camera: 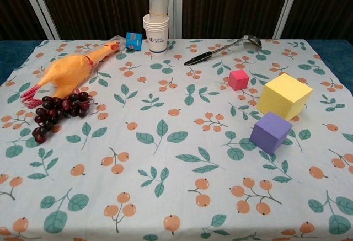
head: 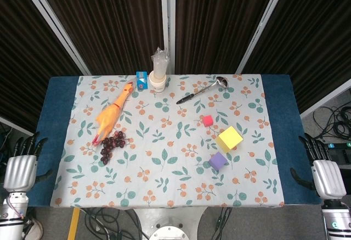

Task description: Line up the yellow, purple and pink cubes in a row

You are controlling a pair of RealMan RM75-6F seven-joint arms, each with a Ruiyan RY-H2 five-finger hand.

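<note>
Three cubes sit on the right half of the floral cloth. The small pink cube (head: 208, 121) (camera: 239, 79) is farthest back. The large yellow cube (head: 229, 139) (camera: 283, 96) lies just in front and to its right. The purple cube (head: 218, 161) (camera: 270, 132) sits close in front of the yellow one. My left hand (head: 21, 167) rests open beyond the table's left edge. My right hand (head: 324, 173) hangs open off the right edge, well away from the cubes. Neither hand shows in the chest view.
A rubber chicken (head: 112, 115) (camera: 69, 71) and dark grapes (head: 111, 145) (camera: 55, 111) lie on the left. A stack of paper cups (head: 158, 75) (camera: 156, 33), a small blue box (head: 142, 79) (camera: 133, 41) and a ladle (head: 204, 90) (camera: 223, 49) line the back edge.
</note>
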